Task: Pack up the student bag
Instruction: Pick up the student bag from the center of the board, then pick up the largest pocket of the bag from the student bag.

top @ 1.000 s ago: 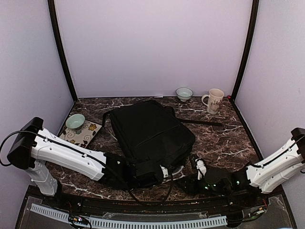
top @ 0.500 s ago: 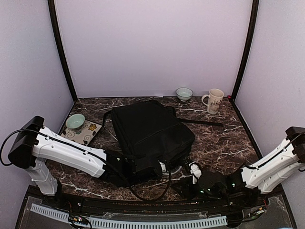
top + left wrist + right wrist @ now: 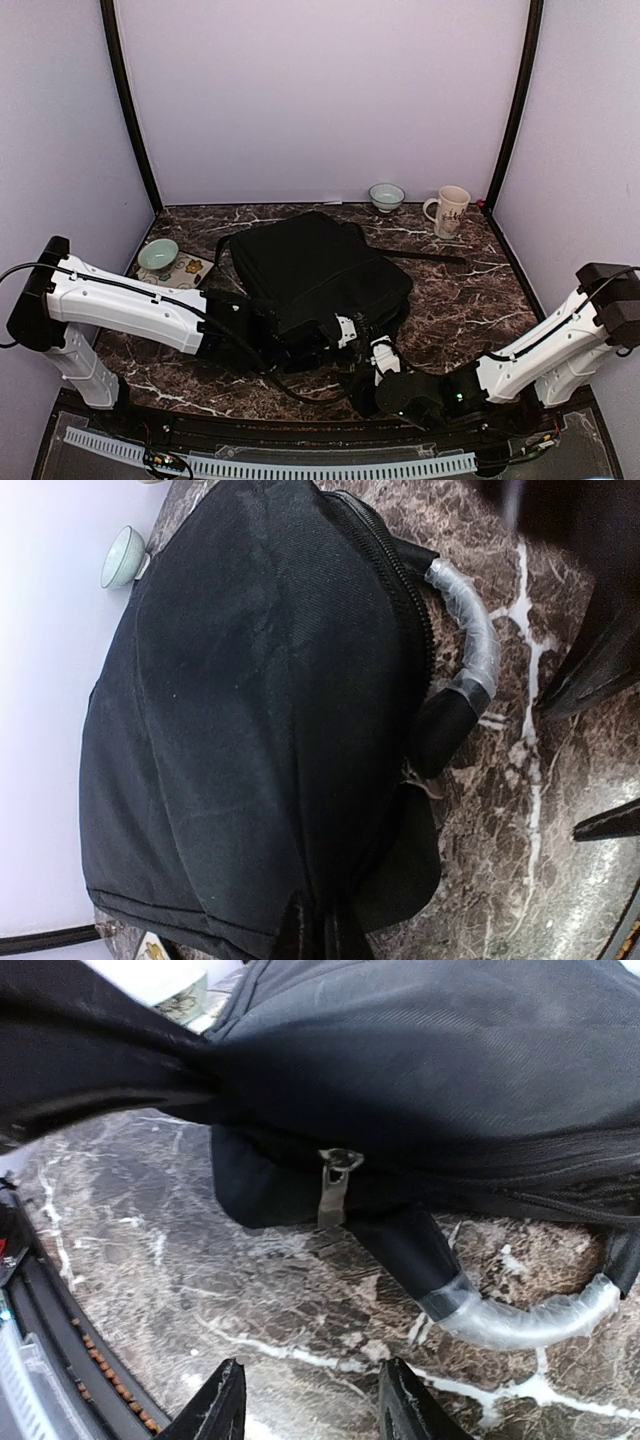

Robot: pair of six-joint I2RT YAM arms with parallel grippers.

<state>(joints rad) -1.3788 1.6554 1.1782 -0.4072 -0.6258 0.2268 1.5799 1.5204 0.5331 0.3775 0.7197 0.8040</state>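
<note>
bag: big black soft fabric student bag (image 3: 320, 275) sits mid-worktop (image 3: 470, 300), zip edge facing the arms
left gripper (image 3: 318, 932): clenched on the bag's near corner fabric
right gripper (image 3: 312, 1405): spread apart, holding nothing
key bit: small metal zipper pull (image 3: 335, 1185) hangs dead ahead of the right gripper, so that arm looks nearer

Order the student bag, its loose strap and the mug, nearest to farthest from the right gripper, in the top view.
1. student bag, just ahead of the right gripper.
2. strap, on the table right of the bag.
3. mug, far right corner.
</note>
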